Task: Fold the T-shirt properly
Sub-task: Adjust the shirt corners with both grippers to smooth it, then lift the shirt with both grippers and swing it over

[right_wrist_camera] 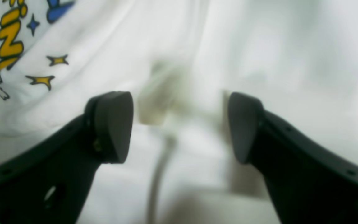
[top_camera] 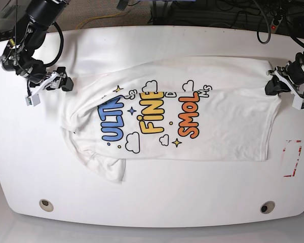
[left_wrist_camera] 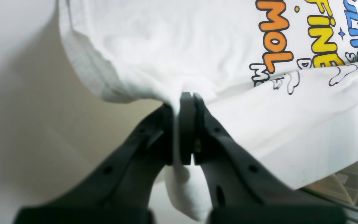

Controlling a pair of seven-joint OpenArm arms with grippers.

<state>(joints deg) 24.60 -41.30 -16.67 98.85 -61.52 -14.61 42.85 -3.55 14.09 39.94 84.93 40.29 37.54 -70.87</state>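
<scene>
White cotton lies spread across the surface [top_camera: 167, 202]: the T-shirt [top_camera: 218, 126], its far long edge being folded over, I judge. The left gripper [top_camera: 273, 87] pinches one end of that edge; the right gripper [top_camera: 66, 83] stands spread at the other. Next, the right should close on cloth before both carry it over.

Left wrist view: shirt [left_wrist_camera: 179, 46] cut off at top and right edges; blue lettering [left_wrist_camera: 356, 28] cropped at right; cloth in the left hand [left_wrist_camera: 182, 130] blurred, partly hidden by the fingers. Right wrist view: cloth between the fingers blurred, lettering cropped at left. Base view: both arms cut off by the frame, counter [top_camera: 157, 197] cropped at top, small print too small to be read.
</scene>
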